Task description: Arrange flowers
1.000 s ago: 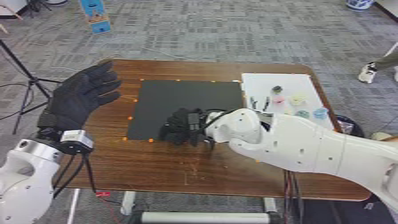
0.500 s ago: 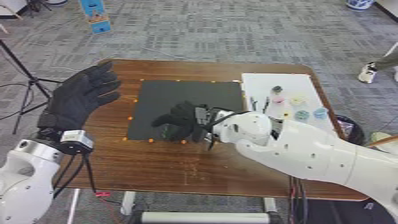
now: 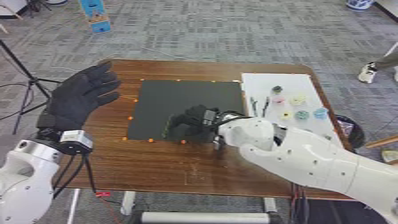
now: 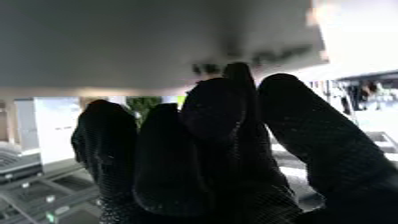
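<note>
In the head view, the right hand is over the lower right part of the black sheet, its fingers relaxed and pointing to the left. A thin yellow-green stem-like strip shows on the sheet beside its fingertips; whether they touch it I cannot tell. Small coloured pieces, pink, yellow and blue, lie on the white sheet, along with thin dark strips. The left hand is raised at the table's left edge with straight fingers. In the right wrist view, the right hand has its fingers extended upward.
Small orange marks run around the black sheet on the brown table. The right forearm crosses the table's lower right. A tripod stands beyond the left edge, and a dark bin is on the floor at the right.
The right hand has shifted to the right and slightly up from the sheet's lower edge, and its fingers look more spread. The yellow-green strip shows more clearly. The left hand has not moved.
</note>
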`<state>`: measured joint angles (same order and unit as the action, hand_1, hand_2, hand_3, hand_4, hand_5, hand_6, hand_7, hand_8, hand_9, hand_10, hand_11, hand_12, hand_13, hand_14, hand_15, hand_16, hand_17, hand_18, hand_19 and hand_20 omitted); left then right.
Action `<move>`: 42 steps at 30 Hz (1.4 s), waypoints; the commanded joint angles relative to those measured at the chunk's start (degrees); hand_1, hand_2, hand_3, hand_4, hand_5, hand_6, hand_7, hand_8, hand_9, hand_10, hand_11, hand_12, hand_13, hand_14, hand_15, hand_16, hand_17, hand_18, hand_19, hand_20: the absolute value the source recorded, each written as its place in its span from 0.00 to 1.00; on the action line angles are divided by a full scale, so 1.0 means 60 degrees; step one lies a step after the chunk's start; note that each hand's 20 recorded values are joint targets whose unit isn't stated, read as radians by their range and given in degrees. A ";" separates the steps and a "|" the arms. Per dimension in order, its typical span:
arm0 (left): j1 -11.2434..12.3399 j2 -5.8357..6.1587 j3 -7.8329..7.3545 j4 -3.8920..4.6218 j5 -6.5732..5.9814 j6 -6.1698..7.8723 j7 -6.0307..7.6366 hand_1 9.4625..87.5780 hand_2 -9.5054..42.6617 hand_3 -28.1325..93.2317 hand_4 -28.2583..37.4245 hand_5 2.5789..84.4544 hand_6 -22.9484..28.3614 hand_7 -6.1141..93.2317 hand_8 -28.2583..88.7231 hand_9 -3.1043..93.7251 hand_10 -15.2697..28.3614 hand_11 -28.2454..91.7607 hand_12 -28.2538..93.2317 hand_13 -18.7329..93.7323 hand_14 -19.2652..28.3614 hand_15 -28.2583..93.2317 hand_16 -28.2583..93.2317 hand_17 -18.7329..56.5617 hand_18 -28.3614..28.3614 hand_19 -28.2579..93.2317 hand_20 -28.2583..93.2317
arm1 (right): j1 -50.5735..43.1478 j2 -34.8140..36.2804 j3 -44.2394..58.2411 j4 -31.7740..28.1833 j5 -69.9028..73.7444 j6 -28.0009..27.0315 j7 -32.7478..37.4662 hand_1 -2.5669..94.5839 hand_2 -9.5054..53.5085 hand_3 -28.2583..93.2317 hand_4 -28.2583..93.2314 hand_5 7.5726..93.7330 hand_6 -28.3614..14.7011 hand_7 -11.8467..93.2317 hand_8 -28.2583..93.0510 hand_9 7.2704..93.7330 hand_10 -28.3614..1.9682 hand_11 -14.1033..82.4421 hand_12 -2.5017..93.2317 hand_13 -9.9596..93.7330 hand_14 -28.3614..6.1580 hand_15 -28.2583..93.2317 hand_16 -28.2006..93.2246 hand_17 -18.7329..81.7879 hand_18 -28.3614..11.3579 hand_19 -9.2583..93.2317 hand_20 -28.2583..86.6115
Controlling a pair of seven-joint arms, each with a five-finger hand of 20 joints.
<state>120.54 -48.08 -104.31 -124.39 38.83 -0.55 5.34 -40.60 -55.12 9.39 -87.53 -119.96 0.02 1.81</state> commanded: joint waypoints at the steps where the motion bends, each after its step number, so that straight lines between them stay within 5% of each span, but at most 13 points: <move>1: 0.0125 -0.0088 -0.0075 -0.0073 -0.0075 -0.0033 -0.0035 0.19 0.07 0.81 0.00 0.34 0.50 0.27 0.16 0.33 0.64 0.44 0.38 0.38 0.71 0.47 0.24 0.13 0.90 0.60 0.31 | 0.0236 -0.0079 -0.0383 0.0102 -0.0168 -0.0312 0.0020 0.22 0.37 1.00 0.28 0.41 0.69 0.29 0.11 0.87 0.59 0.78 0.43 0.87 0.60 0.96 0.56 0.69 0.10 1.00 0.88; 25: -0.0137 -0.0041 0.0178 0.0060 -0.0126 -0.0068 -0.0115 0.18 0.08 0.81 0.00 0.34 0.50 0.27 0.16 0.33 0.64 0.44 0.38 0.38 0.71 0.47 0.24 0.13 0.90 0.60 0.30 | 0.0291 -0.1259 -0.0098 0.0795 0.0025 -0.0815 0.0267 0.19 0.38 1.00 0.26 0.44 0.68 0.29 0.11 0.88 0.60 0.80 0.39 0.89 0.61 0.96 0.56 0.71 0.11 1.00 0.89; 42: 0.0156 -0.0134 -0.0099 -0.0067 -0.0116 -0.0014 -0.0019 0.19 0.08 0.81 0.00 0.34 0.50 0.27 0.16 0.33 0.64 0.44 0.38 0.38 0.71 0.47 0.24 0.13 0.90 0.60 0.31 | 0.0986 -0.0155 -0.1135 0.1017 -0.0075 -0.1086 0.0714 0.19 0.38 1.00 0.26 0.44 0.67 0.28 0.11 0.88 0.60 0.80 0.39 0.89 0.62 0.96 0.56 0.71 0.11 1.00 0.89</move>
<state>120.41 -48.16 -103.92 -124.16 38.50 -0.61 5.11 -34.89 -60.29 5.21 -84.18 -119.34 -4.17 4.11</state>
